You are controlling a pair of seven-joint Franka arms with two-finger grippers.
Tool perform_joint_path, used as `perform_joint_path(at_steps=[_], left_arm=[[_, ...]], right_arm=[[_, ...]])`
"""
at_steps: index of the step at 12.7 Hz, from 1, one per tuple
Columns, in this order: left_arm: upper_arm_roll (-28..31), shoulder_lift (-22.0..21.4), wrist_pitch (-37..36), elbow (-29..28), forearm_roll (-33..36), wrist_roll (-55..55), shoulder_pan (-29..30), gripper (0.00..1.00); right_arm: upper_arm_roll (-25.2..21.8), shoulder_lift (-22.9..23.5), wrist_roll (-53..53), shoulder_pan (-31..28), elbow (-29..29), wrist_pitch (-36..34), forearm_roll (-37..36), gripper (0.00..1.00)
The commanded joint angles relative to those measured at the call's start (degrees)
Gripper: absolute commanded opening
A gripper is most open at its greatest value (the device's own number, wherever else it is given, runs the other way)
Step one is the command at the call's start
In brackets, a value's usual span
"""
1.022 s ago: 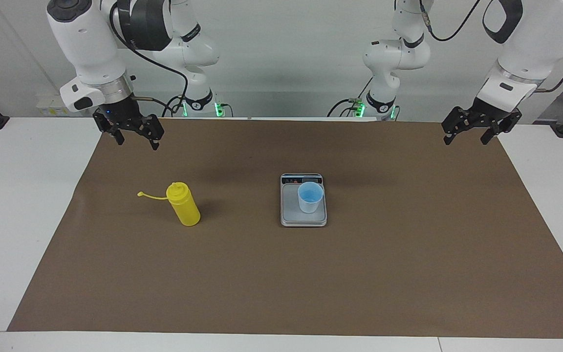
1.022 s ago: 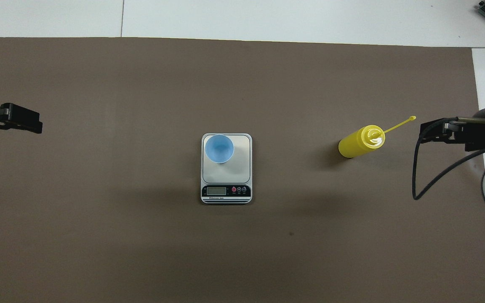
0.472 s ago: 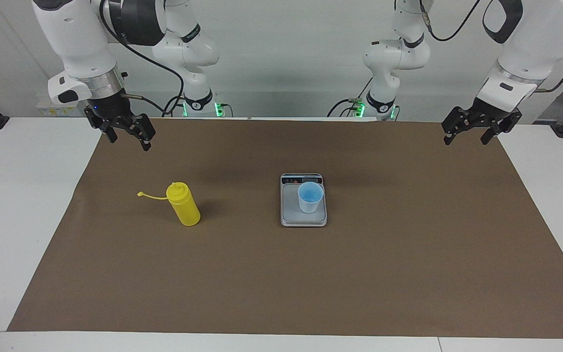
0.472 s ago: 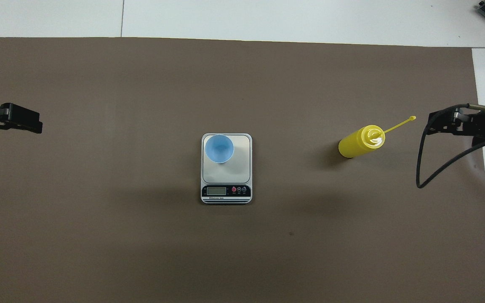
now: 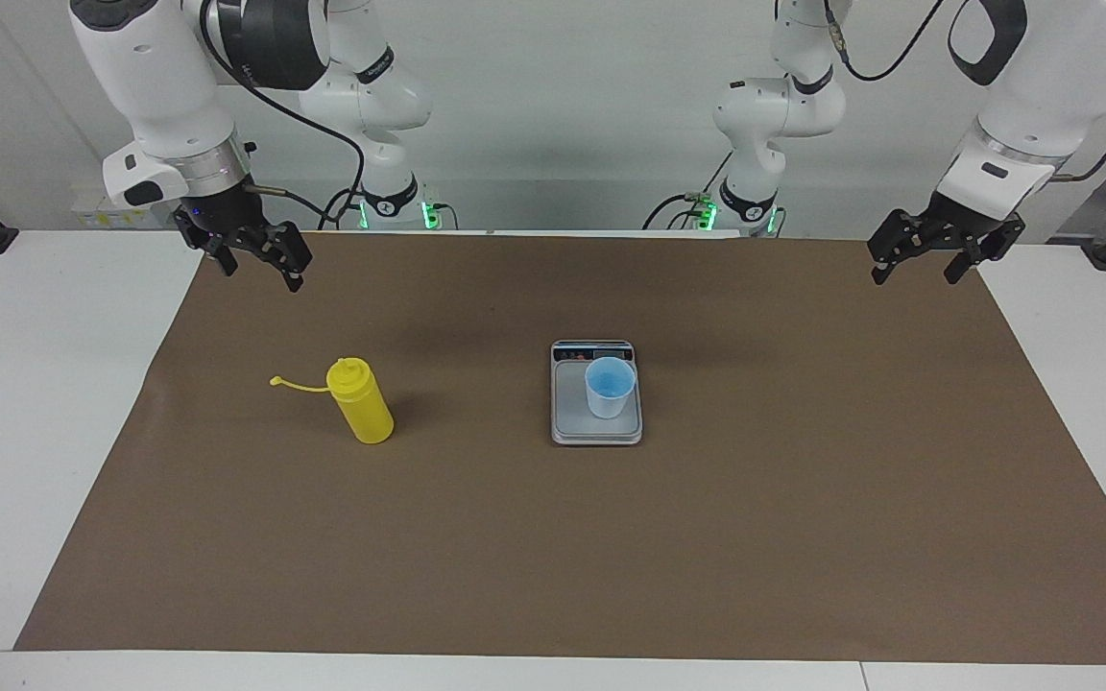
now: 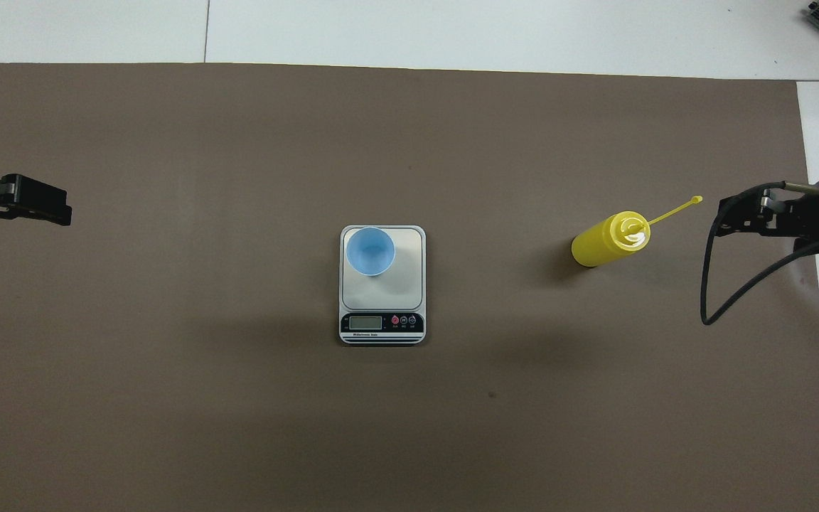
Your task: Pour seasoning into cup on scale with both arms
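The yellow seasoning bottle (image 5: 361, 403) (image 6: 605, 240) stands upright on the brown mat toward the right arm's end, its cap strap sticking out sideways. The light-blue cup (image 5: 609, 386) (image 6: 370, 250) stands on the grey scale (image 5: 567, 422) (image 6: 406, 284) at mid-table, on the part of the plate farther from the robots. The scale's display strip faces the robots. My right gripper (image 5: 262, 278) (image 6: 726, 219) is open and empty in the air over the mat's edge, apart from the bottle. My left gripper (image 5: 914, 276) (image 6: 61, 212) is open and empty over the mat's other end, waiting.
The brown mat (image 5: 553, 557) covers most of the white table (image 5: 35, 384). A black cable (image 6: 708, 284) hangs from the right arm near the bottle's end of the mat.
My right gripper has risen a little and shifted slightly toward its own end of the table. The left arm, bottle, cup and scale have not moved.
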Motion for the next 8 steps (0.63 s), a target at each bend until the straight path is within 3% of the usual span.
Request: perform_joint_path(at_steps=[1, 8], left_arm=[[0.13, -1.38, -0.45, -1.33, -0.44, -0.35, 0.04, 1.00], [0.13, -1.38, -0.45, -1.33, -0.44, -0.35, 0.04, 1.00]], right_arm=[[0.28, -0.17, 0.07, -0.21, -0.47, 0.07, 1.74, 1.00], [0.63, -0.96, -4.06, 0.23, -2.41, 2.71, 1.93, 1.00]])
